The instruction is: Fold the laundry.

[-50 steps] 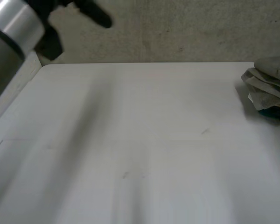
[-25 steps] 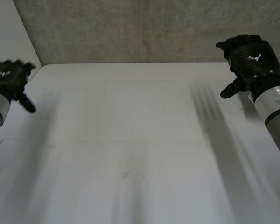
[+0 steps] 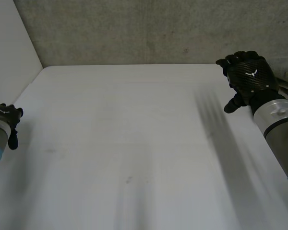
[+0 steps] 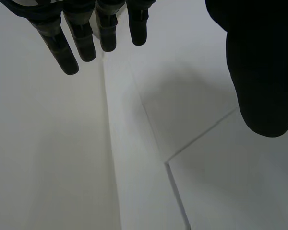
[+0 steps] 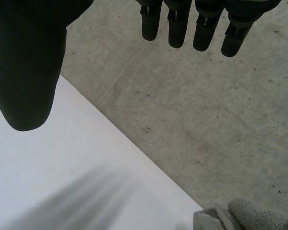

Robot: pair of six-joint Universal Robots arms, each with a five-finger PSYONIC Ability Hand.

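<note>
In the head view, your left hand (image 3: pixel 4 119) hangs at the left side of the white table (image 3: pixel 134 134), low and close to its edge. Your right hand (image 3: pixel 249 76) is raised near the far right corner, with its back to the camera, in front of the grey concrete wall (image 3: pixel 158 33). The two hands are well apart, and the wide middle of the table lies between them.

In the left wrist view, the fingers (image 4: pixel 86 33) are straight and the thumb (image 4: pixel 259 72) stands away from them. This hand is spread wide and holds nothing; under it there is only white surface.

In the right wrist view, the fingers (image 5: pixel 177 24) are also straight, with the thumb (image 5: pixel 29 72) far to the side. This hand is wide too, and empty. A pale crumpled cloth (image 5: pixel 240 215) lies at the edge of the table, below the fingertips and apart from them.

I judge that this cloth is light, soft and limp, so it will sag and bunch when you lift it. Probably it is best to pinch a raised fold or a corner with the right hand, then draw the cloth to the middle of the table before you fold it.
</note>
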